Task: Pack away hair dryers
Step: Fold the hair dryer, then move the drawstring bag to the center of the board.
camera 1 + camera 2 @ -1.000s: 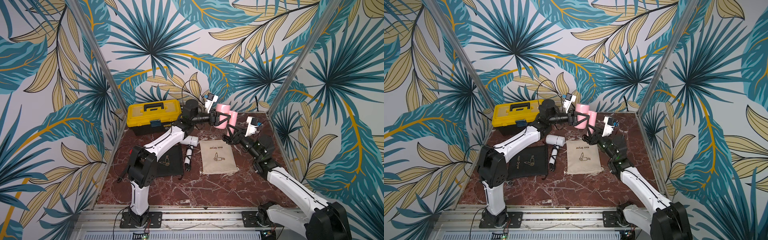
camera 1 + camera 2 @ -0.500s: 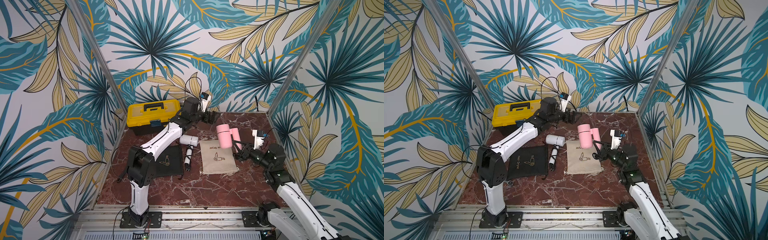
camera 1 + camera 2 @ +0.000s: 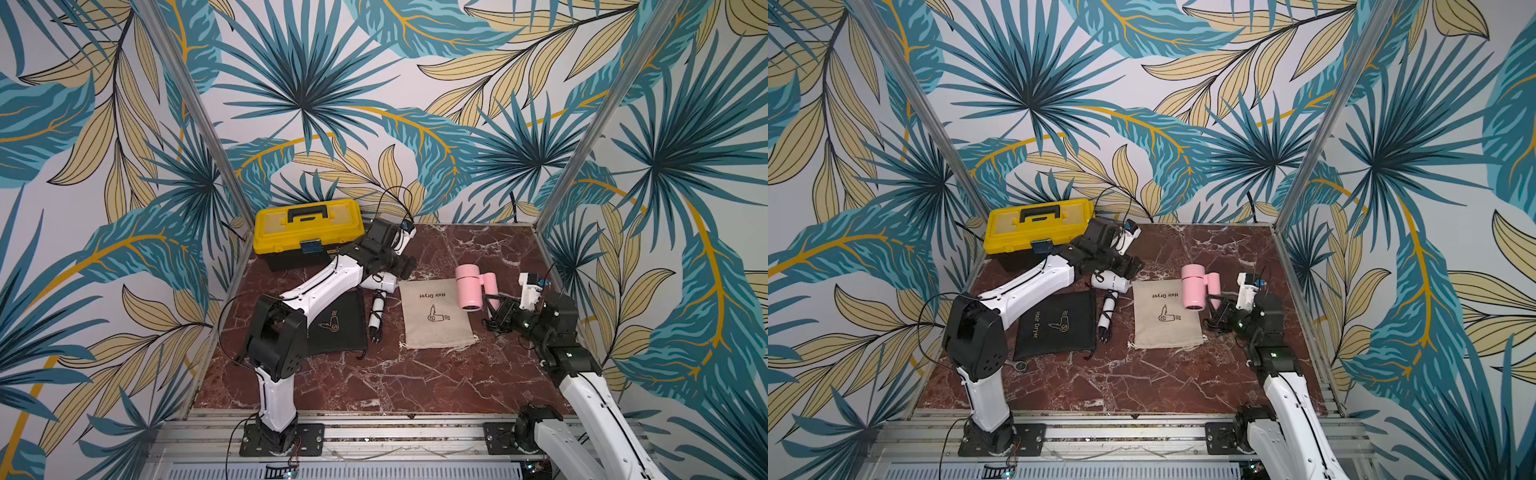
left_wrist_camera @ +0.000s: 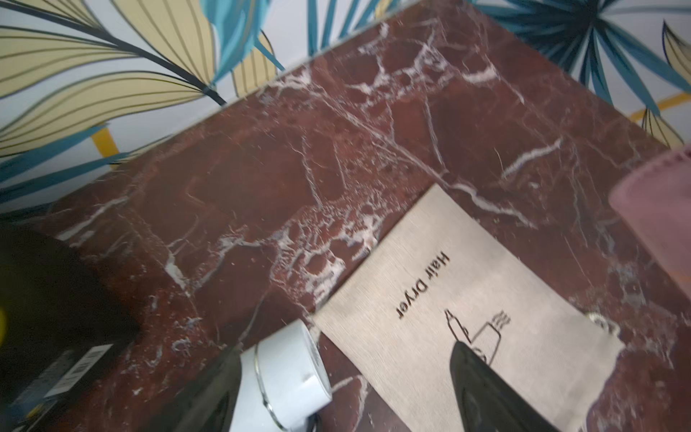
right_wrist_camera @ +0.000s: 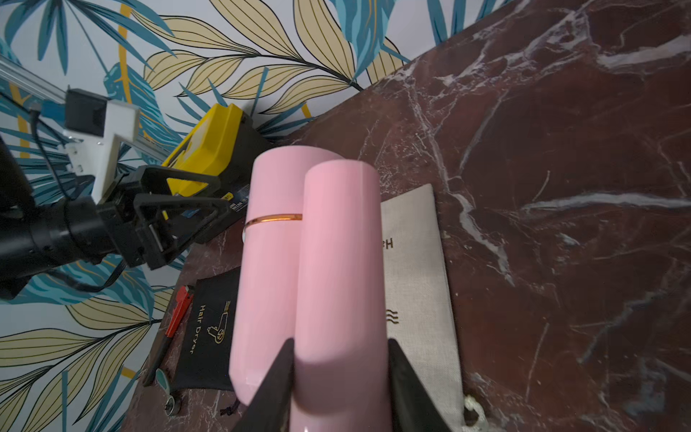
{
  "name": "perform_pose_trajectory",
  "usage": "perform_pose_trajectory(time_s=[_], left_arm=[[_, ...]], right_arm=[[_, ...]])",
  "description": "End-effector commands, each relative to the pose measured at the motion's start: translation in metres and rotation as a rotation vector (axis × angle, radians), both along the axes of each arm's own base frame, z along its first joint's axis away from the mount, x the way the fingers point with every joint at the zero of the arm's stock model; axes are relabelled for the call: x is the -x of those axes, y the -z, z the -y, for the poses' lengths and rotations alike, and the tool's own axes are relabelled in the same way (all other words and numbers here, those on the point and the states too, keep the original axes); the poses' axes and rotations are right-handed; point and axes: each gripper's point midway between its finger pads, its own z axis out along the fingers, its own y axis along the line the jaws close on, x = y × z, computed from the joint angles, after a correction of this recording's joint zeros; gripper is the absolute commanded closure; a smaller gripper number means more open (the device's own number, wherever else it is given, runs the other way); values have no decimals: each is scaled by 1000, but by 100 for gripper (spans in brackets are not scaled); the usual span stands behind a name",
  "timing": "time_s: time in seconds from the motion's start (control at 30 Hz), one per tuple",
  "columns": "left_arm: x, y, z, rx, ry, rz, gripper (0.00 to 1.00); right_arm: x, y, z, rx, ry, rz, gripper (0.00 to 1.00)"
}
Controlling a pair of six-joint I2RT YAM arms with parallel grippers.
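The pale pink hair dryer (image 3: 469, 286) (image 3: 1194, 286) hangs just above the right edge of the beige pouch (image 3: 436, 320). My right gripper (image 3: 490, 301) (image 5: 340, 344) is shut on its folded handle (image 5: 336, 262). The white hair dryer (image 3: 379, 291) (image 3: 1111, 282) lies on the marble between the two pouches, cord plug toward the front. My left gripper (image 3: 405, 266) (image 4: 346, 349) hovers open just behind it. The white barrel (image 4: 284, 377) sits close to one finger, not gripped.
A black pouch (image 3: 338, 324) (image 5: 209, 329) lies flat, partly under my left arm. A yellow toolbox (image 3: 307, 230) stands at the back left. A red tool (image 5: 177, 310) with a black handle and a wrench (image 3: 1019, 365) lie near the left edge.
My left gripper let go of the pink dryer and drew back left and down over the white dryer. My right arm carried the pink dryer forward and lower, beside the beige pouch.
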Motion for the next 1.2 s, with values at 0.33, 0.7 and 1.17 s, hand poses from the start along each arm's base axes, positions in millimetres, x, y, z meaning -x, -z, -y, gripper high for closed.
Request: perform_pose_trajectory(time_s=[0.33,0.7,1.17], left_arm=[[137,51,51,-111,494,-170,28],[153,113,67,-214,511,-320,44],[141,153,79,-266,450,-408,61]], right_arm=[[-10,1,55,24,228,-65,100],[-21,17,89,45,285,-111,100],[-34,64,91,12,280,-162,100]])
